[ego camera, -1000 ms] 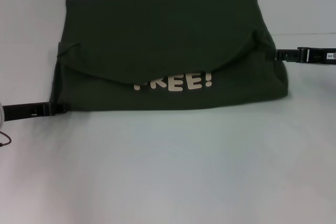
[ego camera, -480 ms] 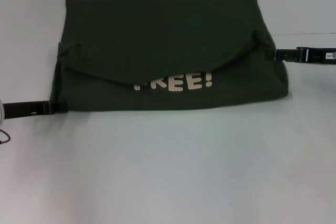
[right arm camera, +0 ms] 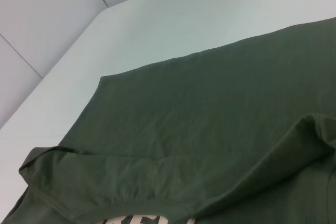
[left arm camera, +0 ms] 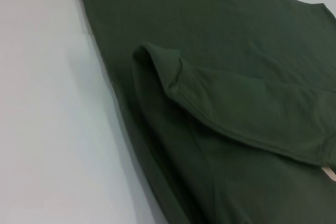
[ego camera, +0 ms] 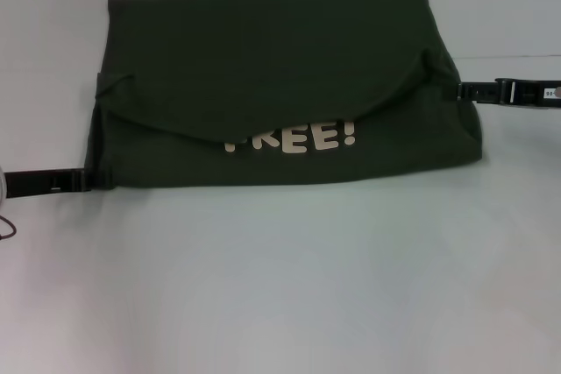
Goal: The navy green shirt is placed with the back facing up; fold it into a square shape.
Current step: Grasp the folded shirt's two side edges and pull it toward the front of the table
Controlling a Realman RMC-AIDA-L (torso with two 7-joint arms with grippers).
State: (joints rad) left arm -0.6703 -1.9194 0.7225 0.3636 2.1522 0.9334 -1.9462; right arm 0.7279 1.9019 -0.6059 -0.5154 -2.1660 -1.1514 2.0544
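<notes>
Olive-green, the navy green shirt (ego camera: 280, 94) lies part-folded on the table (ego camera: 280, 286), left tool (ego camera: 95, 179) and right tool (ego camera: 462, 90) at its side edges, grip unclear; next, judging, another fold squaring it.

Shirt (ego camera: 280, 85) between two end effectors

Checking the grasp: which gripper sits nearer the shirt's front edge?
The left gripper, at the shirt's near left corner; the right gripper sits farther back.
</notes>
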